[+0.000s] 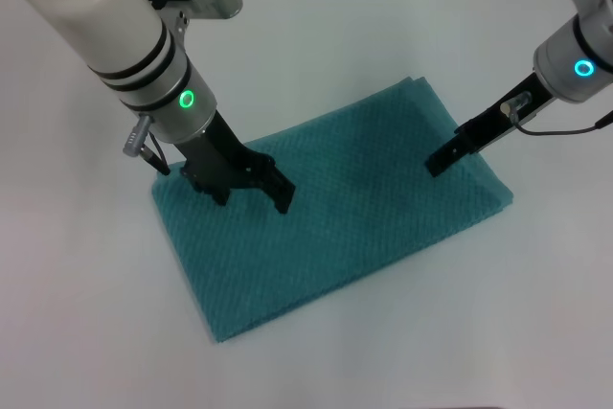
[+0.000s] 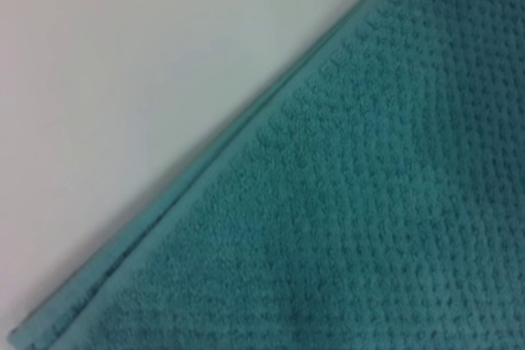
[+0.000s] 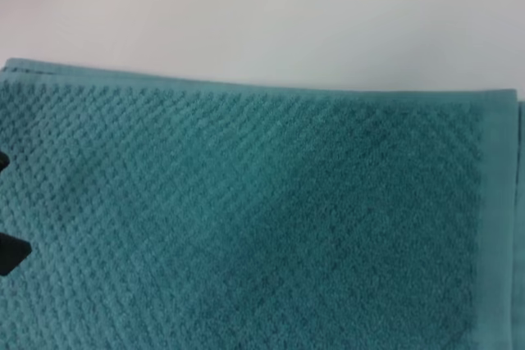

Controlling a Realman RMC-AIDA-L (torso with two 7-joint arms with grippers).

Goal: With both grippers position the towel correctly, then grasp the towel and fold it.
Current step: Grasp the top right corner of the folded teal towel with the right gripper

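**Desk:** Nearest the lens, what is showing?

**Photographer:** Teal-green rectangular waffle-weave towel (image 1: pixel 335 213) is lying flat on the plain white tabletop (image 1: pixel 86 313), running diagonally from the lower left of the frame up toward the upper right. Its near corner is pointing at the bottom edge of the head view.

**Desk:** And the arms?

**Photographer:** Bulky white-and-silver left arm with the glowing green ring is reaching down from the upper left of the frame. Its black two-fingered left gripper (image 1: pixel 251 189) is standing over the towel's left end, fingers spread apart, tips down at the cloth and clasping nothing. Whether the tips are touching the weave, I cannot tell.

**Desk:** The other side?

**Photographer:** Slim right arm is coming in from the upper right of the frame. Its narrow black right gripper (image 1: pixel 442 162) is slanting down over the towel's right end, tip above the cloth. Whether those fingers are apart or together, I cannot tell.

**Desk:** Anything from the wrist cameras?

**Photographer:** Left wrist view is showing the towel's hemmed edge (image 2: pixel 205 165) crossing diagonally, with white table beyond. Right wrist view is showing the towel (image 3: pixel 271 219) filling most of the frame, one straight edge against the table, a hemmed border at the frame's right, and two small dark tips at the left edge.
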